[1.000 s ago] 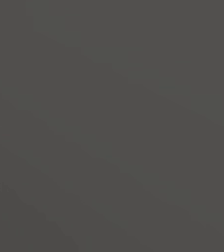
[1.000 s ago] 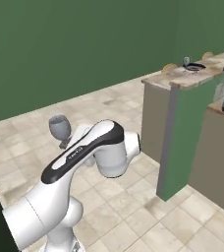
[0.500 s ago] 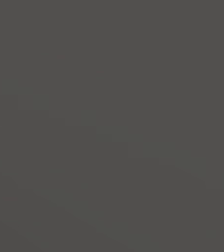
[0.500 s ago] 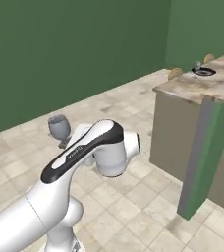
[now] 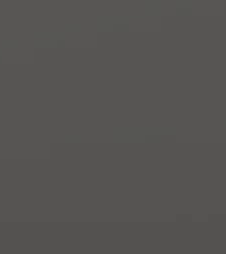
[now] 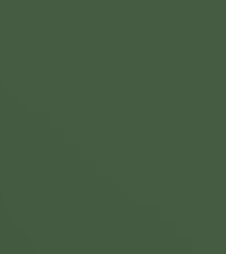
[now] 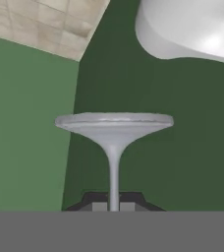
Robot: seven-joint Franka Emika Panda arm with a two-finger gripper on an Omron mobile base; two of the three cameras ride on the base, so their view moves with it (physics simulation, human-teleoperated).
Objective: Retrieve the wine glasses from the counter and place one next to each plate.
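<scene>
Between the two dark finger tips at the bottom of the hand view, the thin stem of a wine glass [image 7: 113, 147] runs straight up the picture and flares into its round foot, which spreads as a flat disc across the middle. The gripper [image 7: 113, 205] is closed almost fully, pinching that stem, so the glass is held and carried clear of any surface; its bowl lies out of sight on the near side of the fingers.

This looks like the carrying step: one glass is already off the counter and on its way to a plate. No plate or worktop shows here, so how near the setting is cannot be told. The left base view is a flat dark grey surface and the right base view a flat green one, seemingly plain walls or panels seen from very close. The next move, as I judge it, calls for the base to come clear of them and bring a plate into sight, then for the arm to lower the glass foot-down just beside the plate before the fingers let go.

The glass is smooth, pale grey and slightly translucent, the foot thin-edged with a gentle cone rising into the stem. Such a slim stem gives little to hold, so the glass could swing or slip if jolted. Behind it stand matte green walls in two shades, meeting at a vertical edge, with a patch of beige floor tiles [image 7: 50, 22] at the upper left.
</scene>
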